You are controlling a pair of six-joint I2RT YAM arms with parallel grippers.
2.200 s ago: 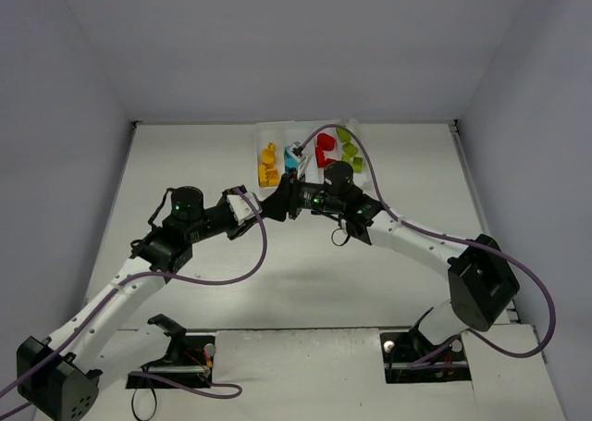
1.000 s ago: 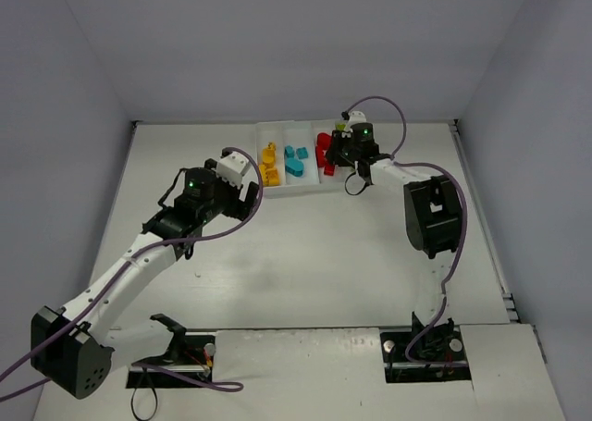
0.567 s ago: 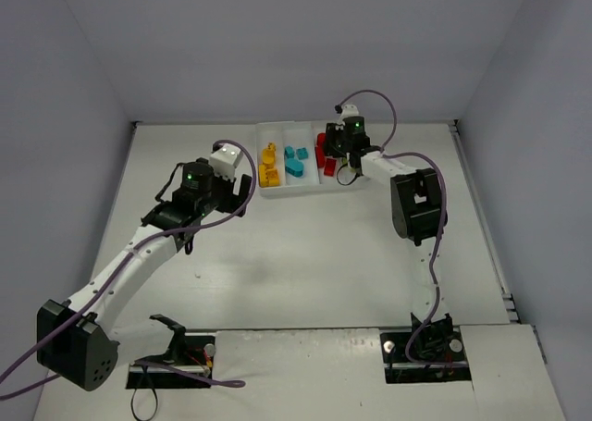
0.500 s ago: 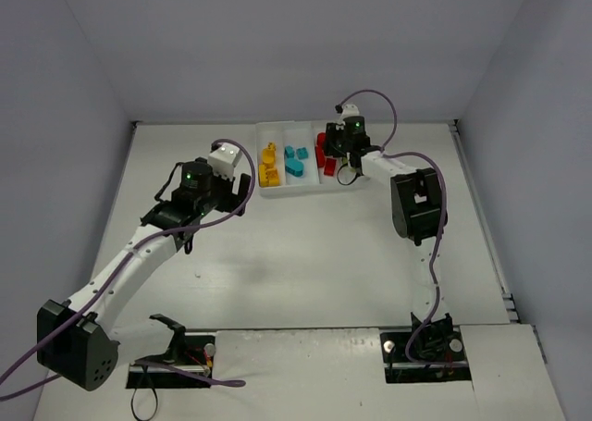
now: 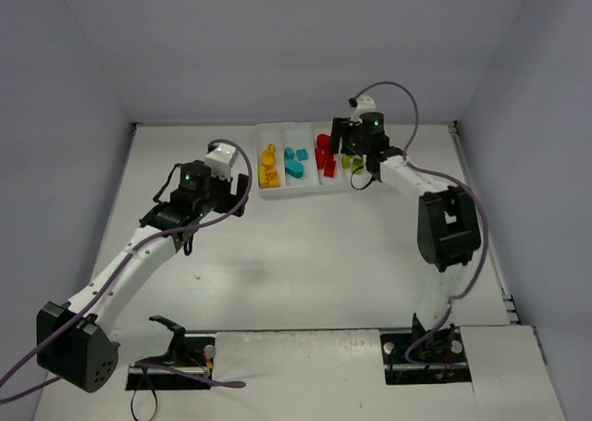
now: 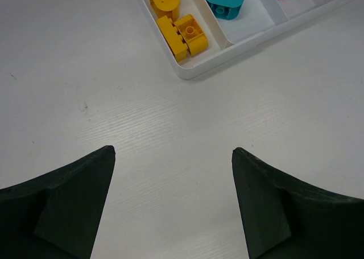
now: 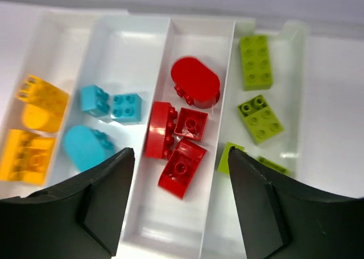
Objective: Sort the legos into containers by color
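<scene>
The white tray (image 7: 165, 225) holds the legos by colour in its four compartments: yellow (image 7: 34, 128), cyan (image 7: 108, 105), red (image 7: 182, 167) and lime green (image 7: 255, 60). My right gripper (image 7: 179, 152) hangs open above the near end of the red compartment, with nothing between its fingers. Its right finger hides part of a green brick. From above, the right gripper (image 5: 342, 148) is over the tray (image 5: 277, 130). My left gripper (image 6: 173, 149) is wide open over bare table, short of the tray's near left corner (image 6: 227, 57), and holds nothing. It sits left of the tray in the top view, left gripper (image 5: 236, 185).
Grey walls close the table at the back and on both sides. Purple cables loop from both arms over the table. The tray lies against the far edge, at the middle.
The right gripper has opened over the red compartment and moved far across from the middle of the table. The left arm has drawn back from the tray towards the left, its jaws now wide.
</scene>
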